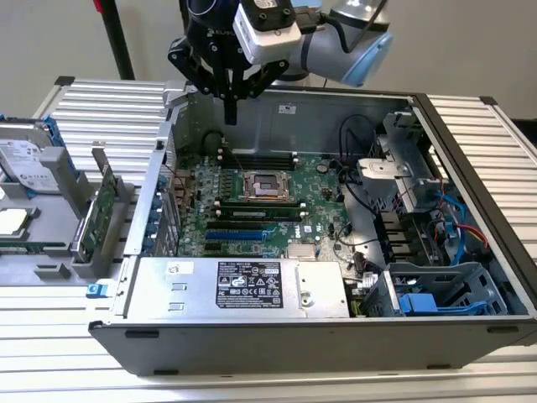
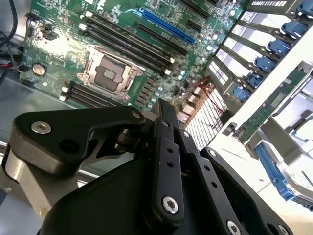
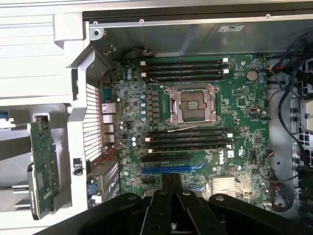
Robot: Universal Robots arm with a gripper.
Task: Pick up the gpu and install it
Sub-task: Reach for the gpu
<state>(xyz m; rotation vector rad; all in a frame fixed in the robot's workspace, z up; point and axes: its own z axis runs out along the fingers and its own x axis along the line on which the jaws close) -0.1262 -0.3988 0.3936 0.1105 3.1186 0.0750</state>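
The gpu (image 1: 99,210) stands on edge in a grey holder (image 1: 84,256) outside the open computer case, at the exterior view's left, its green board showing. Both wrist views also catch the gpu (image 3: 44,166) (image 2: 274,105) beside the case wall. My gripper (image 1: 231,111) hangs above the case's far left corner, over the motherboard (image 1: 268,193), well away from the card. The black fingers (image 3: 167,186) are pressed together with nothing between them, and the gripper (image 2: 160,104) points almost straight down.
A blue expansion slot (image 3: 166,170) lies on the motherboard near the empty processor socket (image 3: 191,105). The power supply (image 1: 243,285) fills the case's near side, cables and drive cages (image 1: 436,252) its right. A silver hard drive (image 1: 25,159) rests left of the holder.
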